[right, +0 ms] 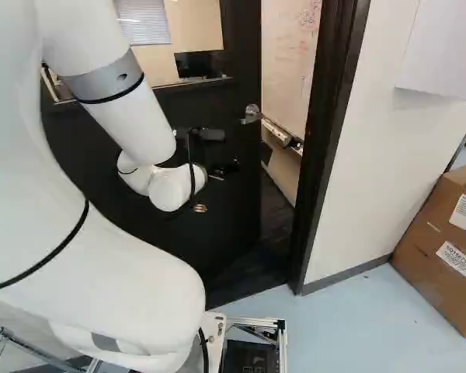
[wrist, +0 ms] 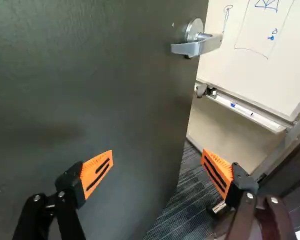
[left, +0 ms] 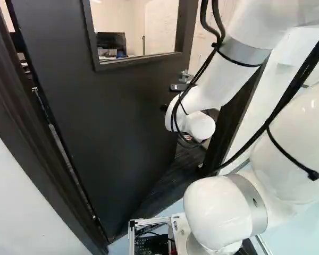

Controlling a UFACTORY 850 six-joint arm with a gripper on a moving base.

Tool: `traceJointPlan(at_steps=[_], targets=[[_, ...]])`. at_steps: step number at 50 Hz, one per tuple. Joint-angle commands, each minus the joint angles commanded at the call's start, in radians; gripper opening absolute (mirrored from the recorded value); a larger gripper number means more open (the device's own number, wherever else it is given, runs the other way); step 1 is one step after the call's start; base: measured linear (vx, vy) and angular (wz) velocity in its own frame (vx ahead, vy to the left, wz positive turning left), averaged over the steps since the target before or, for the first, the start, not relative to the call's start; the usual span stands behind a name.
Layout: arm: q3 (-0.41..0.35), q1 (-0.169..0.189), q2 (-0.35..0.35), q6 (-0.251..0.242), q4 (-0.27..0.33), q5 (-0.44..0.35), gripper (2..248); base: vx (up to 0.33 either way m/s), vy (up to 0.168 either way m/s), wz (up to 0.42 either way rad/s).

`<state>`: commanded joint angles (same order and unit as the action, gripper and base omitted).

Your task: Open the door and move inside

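The gripper [right: 209, 193] is at the dark door [right: 225, 225] in the right base view, lower than the silver lever handle [right: 251, 115]. In the wrist view the gripper [wrist: 157, 160] stands wide open, nothing held between its orange pads. One finger is over the door face [wrist: 90, 90], the other over the gap beyond the door's free edge. The lever handle [wrist: 202, 46] is ahead of the fingers, near that edge, and neither finger touches it. The door stands partly open, swung away from the base. Whether a finger touches the door, I cannot tell.
The dark door frame [right: 330, 140] rises right of the opening, with a white wall [right: 365, 179] beside it. A cardboard box [right: 443, 249] stands farther right. Through the gap show a whiteboard [wrist: 260, 50], its tray and dark carpet [wrist: 182, 215]. Another frame post [left: 37, 159] borders the hinge side.
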<state>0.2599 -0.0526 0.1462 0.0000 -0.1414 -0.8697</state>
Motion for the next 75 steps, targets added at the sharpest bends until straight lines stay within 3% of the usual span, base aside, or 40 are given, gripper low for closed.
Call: traceJointPlan(at_steps=[75], targets=[[0.112, -0.174, -0.117, 0.000, -0.119, 0.000, 247, 0.000, 0.000, 0.000]])
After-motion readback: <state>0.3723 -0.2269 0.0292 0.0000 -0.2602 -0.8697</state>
